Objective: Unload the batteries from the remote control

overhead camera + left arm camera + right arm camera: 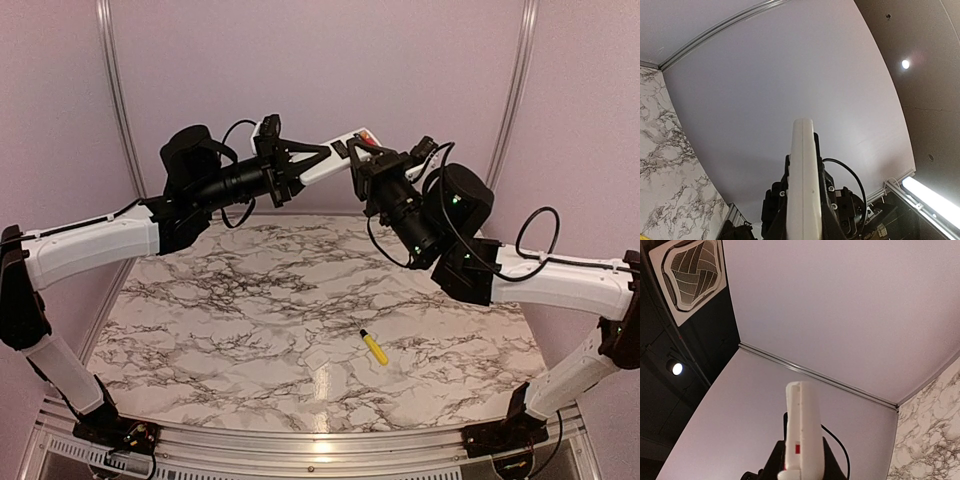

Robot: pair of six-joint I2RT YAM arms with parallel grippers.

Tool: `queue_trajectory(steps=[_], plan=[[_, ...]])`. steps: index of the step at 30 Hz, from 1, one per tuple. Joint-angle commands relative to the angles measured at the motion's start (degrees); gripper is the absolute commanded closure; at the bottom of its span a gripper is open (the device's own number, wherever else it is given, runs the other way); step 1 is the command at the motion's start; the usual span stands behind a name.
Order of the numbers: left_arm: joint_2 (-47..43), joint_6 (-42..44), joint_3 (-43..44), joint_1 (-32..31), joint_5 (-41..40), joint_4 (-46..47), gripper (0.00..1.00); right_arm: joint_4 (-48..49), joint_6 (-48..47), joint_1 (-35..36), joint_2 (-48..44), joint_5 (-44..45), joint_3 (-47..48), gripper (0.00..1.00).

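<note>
A marbled table (250, 300) is bounded by pale walls (300, 60). A yellow screwdriver (375, 348) is laid at about 4 o'clock from the table's centre, its dark tip turned towards 11 o'clock. At its 8 o'clock, what may be a small white piece (323, 362) is faintly made out. A ceiling vent (692, 272) is seen overhead.

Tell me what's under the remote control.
Well below the remote control, the marble table with a yellow screwdriver. The left gripper and right gripper hide parts of it; batteries seen at the remote's right end.
</note>
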Motion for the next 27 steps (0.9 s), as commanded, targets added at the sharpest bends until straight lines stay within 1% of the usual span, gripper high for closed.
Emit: queue_trajectory(steps=[1,2,5,6,7,9,10,12,16,19,22,25,27], plan=[[-0.1,1.88,-1.59,-0.14,0.61,-0.96,1.0,-1.19,0.09,0.72,-1.12,-0.18,0.1,0.93],[-0.3,2.01,-1.86,-0.14,0.57,-1.1,1.0,-2.52,0.06,0.74,-1.43,-0.23,0.01,0.86],[-1.04,2.37,-2.59,0.35,0.59,-2.35,1.0,-9.68,-0.77,0.72,-3.39,-0.48,-0.23,0.55],[-1.49,2.44,-3.15,0.69,0.67,-2.75,1.0,-13.1,-0.94,0.73,-4.59,-0.37,-0.27,0.47],[-1.98,2.56,-3.89,1.21,0.76,-3.1,1.0,-17.75,-1.04,0.72,-5.84,0.0,-0.35,0.4],[-3.56,2.71,-6.56,2.52,1.19,-3.63,1.0,-28.14,-1.36,0.53,-8.51,1.03,-0.16,0.21],[-4.23,3.09,-7.68,3.48,1.7,-4.52,1.0,-33.8,-1.84,0.32,-10.34,1.19,-0.11,0.17],[-5.27,4.7,-9.77,4.9,3.02,-7.14,1.0,-43.04,-4.12,0.04,-13.71,2.03,-1.19,0.14],[-7.2,11.24,-14.52,6.73,5.15,-15.01,1.0,-57.97,-7.41,-0.7,-20.57,4.14,-5.66,0.14],[-8.65,13.82,-19.26,8.0,7.29,-16.61,1.0,-67.46,-11.17,-1.44,-23.8,2.93,-8.32,0.14],[-9.37,18.84,-22.13,9.17,9.25,-20.65,1.0,-73.47,-15.43,-2.06,-22.81,-2.21,-9.72,0.15],[-9.03,25.92,-23.18,9.69,10.61,-27.83,1.0,-77.49,-19.07,-2.09,-18.6,-8.22,-10.06,0.17],[-8.77,28.91,-23.78,9.79,11.84,-30.61,1.0,-78.95,-21.24,-2.07,-15.56,-11.23,-10.13,0.18]])
